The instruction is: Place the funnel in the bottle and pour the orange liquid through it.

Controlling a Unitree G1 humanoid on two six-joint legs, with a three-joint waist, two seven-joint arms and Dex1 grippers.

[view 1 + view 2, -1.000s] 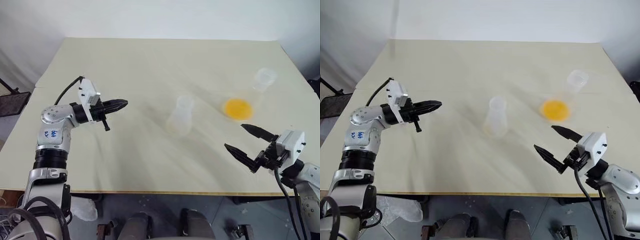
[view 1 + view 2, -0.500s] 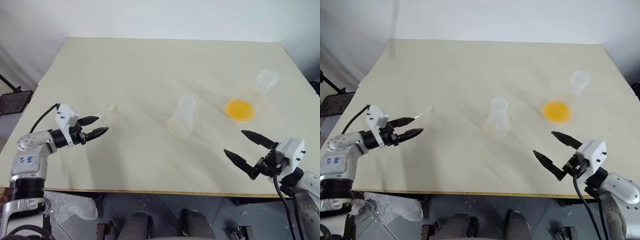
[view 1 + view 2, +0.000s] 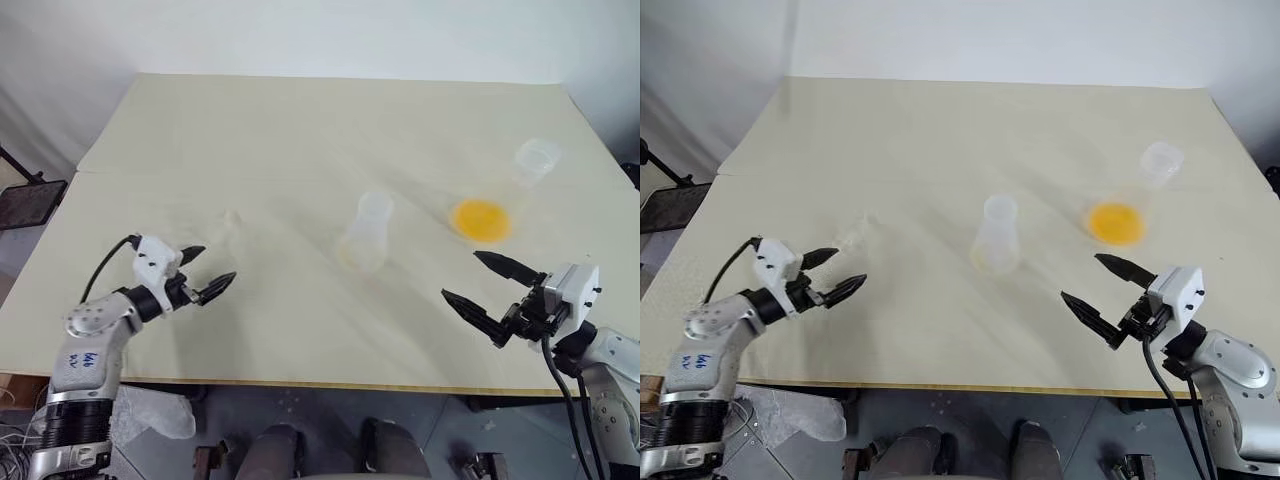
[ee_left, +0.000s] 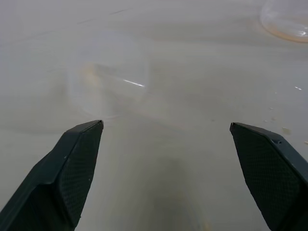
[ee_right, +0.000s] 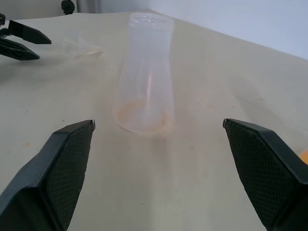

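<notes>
Pale cream tabletop (image 3: 300, 130), matte, evenly lit, with a seam along its left portion. Plain white wall (image 3: 300, 35) behind. Grey floor (image 3: 330, 420) visible below the near edge.

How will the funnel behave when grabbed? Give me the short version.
The funnel lies on its side on the table, so it would probably roll if nudged. It looks thin and clear, so likely light, smooth, and apt to slip or skid from the open left end effector.

You've got one funnel (image 3: 855, 236) (lying down), one bottle (image 3: 364, 234), one flask of orange liquid (image 3: 480, 219) — and two grippers (image 3: 212, 272) (image 3: 480, 286).
</notes>
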